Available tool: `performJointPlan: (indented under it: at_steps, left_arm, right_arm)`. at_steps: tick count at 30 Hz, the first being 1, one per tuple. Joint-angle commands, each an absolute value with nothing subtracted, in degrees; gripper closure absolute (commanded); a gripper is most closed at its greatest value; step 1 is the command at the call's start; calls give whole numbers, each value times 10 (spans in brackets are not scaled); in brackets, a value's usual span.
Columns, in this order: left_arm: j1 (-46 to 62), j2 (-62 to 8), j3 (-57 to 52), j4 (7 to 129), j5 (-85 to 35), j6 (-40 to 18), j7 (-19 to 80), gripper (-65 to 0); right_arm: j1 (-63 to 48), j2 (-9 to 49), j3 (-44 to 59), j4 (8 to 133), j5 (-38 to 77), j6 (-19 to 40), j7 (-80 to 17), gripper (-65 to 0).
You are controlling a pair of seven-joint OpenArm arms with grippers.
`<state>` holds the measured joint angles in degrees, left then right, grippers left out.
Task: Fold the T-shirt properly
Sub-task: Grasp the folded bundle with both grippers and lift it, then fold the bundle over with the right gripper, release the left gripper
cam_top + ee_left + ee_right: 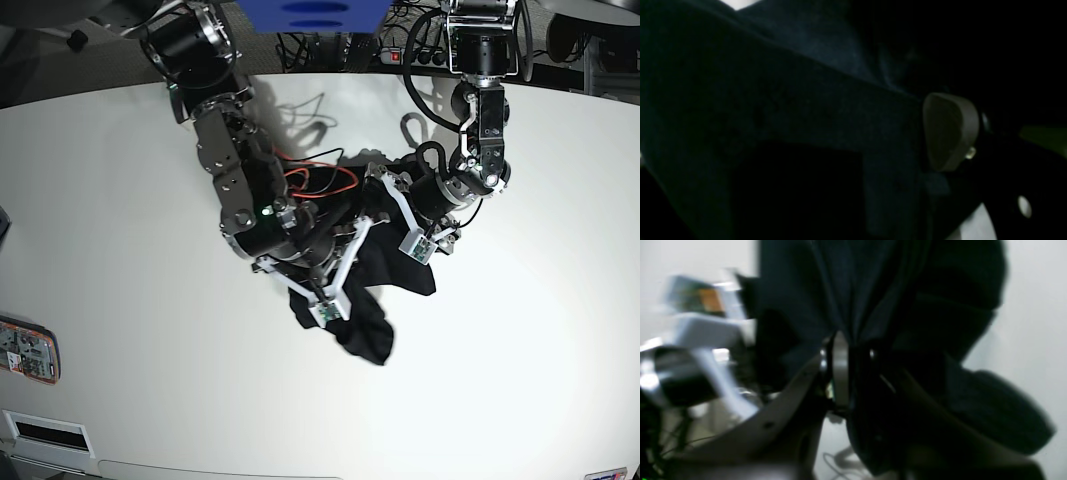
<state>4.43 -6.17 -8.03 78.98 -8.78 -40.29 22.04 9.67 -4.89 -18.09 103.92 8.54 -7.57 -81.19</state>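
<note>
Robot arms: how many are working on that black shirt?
2. The right arm reaches from the base view's upper left, the left arm from its upper right; both meet at the T-shirt mid-table.

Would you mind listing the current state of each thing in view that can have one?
T-shirt: bunched up, unfolded, partly lifted, pinched by the right gripper.
Right gripper: shut on the T-shirt, cloth fanning out from the jaws.
Left gripper: jaws wide open, over the shirt; one finger pad lies against the cloth, no grip visible.
Table: white, carries the low part of the shirt.
</note>
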Motion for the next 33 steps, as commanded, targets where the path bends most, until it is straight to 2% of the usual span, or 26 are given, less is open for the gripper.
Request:
performJointPlan:
  at_steps: [1, 7, 13, 20, 28, 33]
  left_arm:
    - [45, -61, -80, 797, -80, -400, 238, -650]
    - [113, -73, -122, 938, -80, -400, 238, -650]
    - [147, -77, -184, 1022, -80, -400, 240, -650]
    - [164, -82, -349, 1164, -85, -400, 393, -650]
    - [162, -145, -555, 1177, -87, -400, 379, -650]
    - [158, -157, -625, 1177, -87, -400, 345, -650]
  right_arm:
    - [110, -58, -182, 1042, 86, -76, -800, 0]
    - [110, -60, -182, 1018, 86, -76, -782, 0]
    - [110, -60, -182, 1014, 86, -76, -777, 0]
    - [110, -61, -192, 999, 85, -76, -775, 0]
    - [110, -61, -247, 928, 85, -77, -727, 0]
    - [110, -61, -296, 908, 35, -89, -695, 0]
